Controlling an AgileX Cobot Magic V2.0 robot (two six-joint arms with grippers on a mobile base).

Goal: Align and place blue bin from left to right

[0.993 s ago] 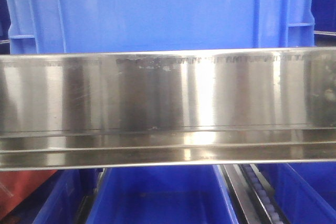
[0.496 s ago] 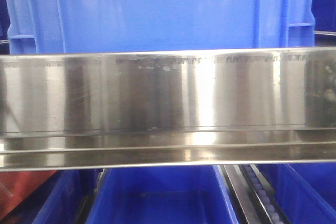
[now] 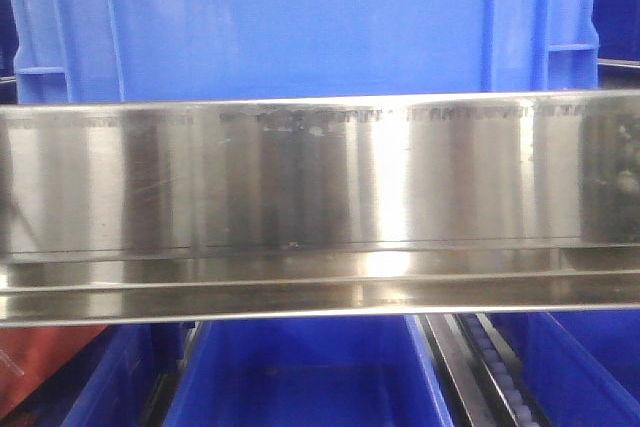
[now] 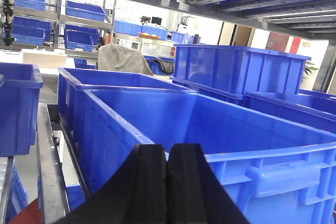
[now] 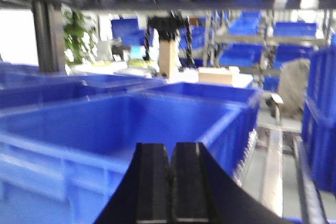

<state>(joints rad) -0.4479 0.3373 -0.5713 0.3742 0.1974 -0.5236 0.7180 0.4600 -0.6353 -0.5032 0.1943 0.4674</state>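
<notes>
With both sets of black fingers pressed together, left gripper [image 4: 167, 182] & right gripper [image 5: 170, 184] hold nothing; open blue bin [image 4: 220, 129] sits just ahead, below each, on rack w/ steel rail [image 3: 320, 197].

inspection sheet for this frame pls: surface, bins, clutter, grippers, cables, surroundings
Surface: steel rail spans the front view; roller track below.
Job's things: blue bin by the left gripper, empty; bin by the right gripper, empty.
Clutter: grey cloth behind the bins.
Grippers: left gripper shut, holding nothing; right gripper shut, holding nothing.
Cables: nothing seen.
Surroundings: shelves of blue bins; plant.
</notes>
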